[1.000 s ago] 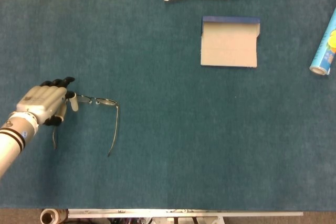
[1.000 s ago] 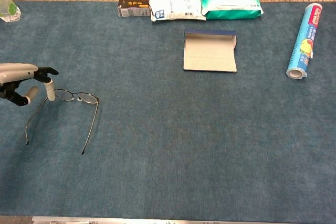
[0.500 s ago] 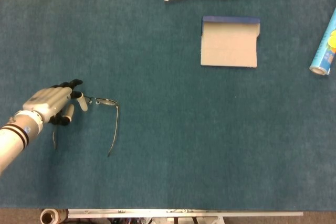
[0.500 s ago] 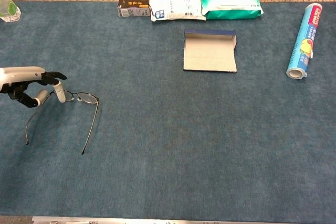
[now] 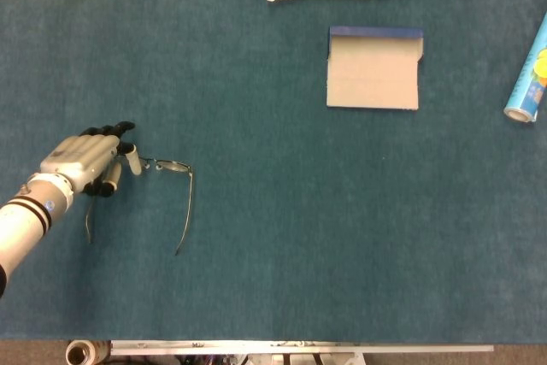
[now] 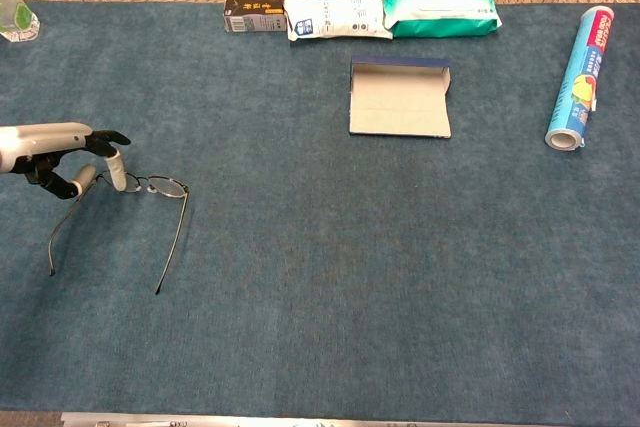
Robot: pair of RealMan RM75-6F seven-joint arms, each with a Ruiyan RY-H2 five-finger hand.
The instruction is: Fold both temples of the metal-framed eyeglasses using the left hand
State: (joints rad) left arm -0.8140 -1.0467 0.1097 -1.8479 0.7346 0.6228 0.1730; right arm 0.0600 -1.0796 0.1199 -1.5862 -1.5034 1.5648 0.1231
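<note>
Still unfolded: eyeglasses [image 5: 167, 167], both temples open.

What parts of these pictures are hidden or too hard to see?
- Left lens of the glasses: head view, covered by the left hand.
- Whether that hand grips the frame: both views, contact too small to tell.
- Right hand: in neither view.
- Bottle: chest view, cut off by the left edge.
- Roll: head view, cut off by the right edge.
</note>
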